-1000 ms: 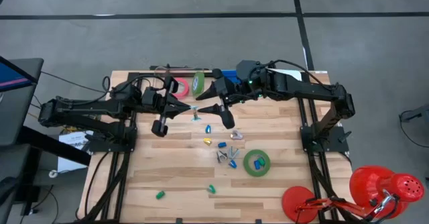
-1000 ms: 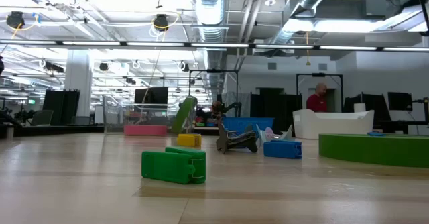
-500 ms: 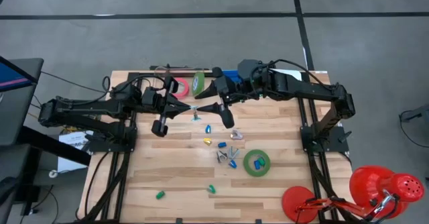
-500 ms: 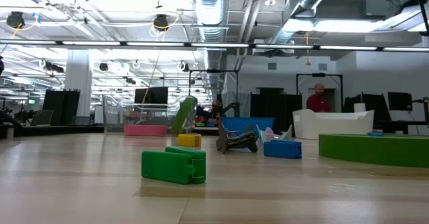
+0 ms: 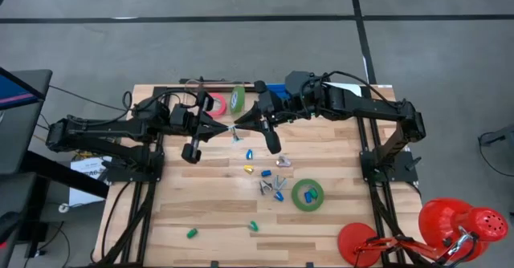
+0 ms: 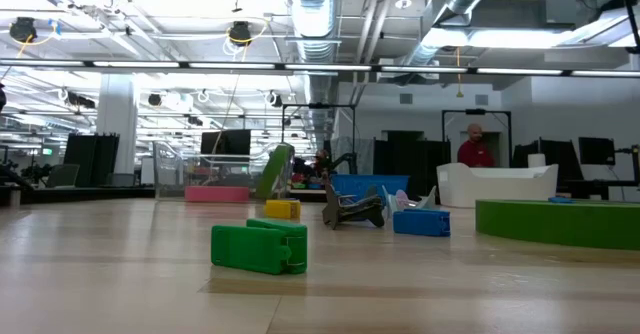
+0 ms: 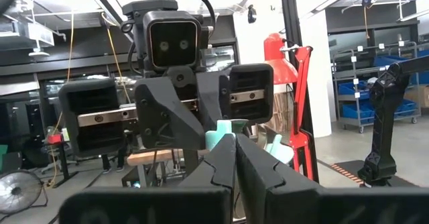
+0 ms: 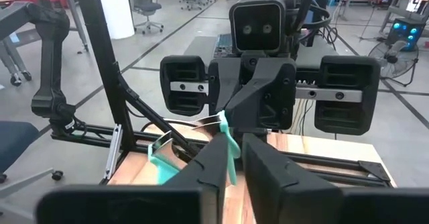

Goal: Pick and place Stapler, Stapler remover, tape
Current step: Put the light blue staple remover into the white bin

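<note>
Tape rolls [image 5: 307, 194]: three; left gripper [image 5: 227, 128] and right gripper [image 5: 238, 127] both clamping one teal stapler remover [image 8: 227, 145].

Both arms are reaching toward the table's [image 5: 209, 212] middle, the left gripper [image 5: 227, 128] and right gripper [image 5: 238, 125] meeting tip to tip at a stapler remover [image 5: 234, 129]. Two tape rolls [image 5: 227, 101] are sitting just behind them; a third roll [image 5: 307, 194] is lying nearer the front right.
</note>
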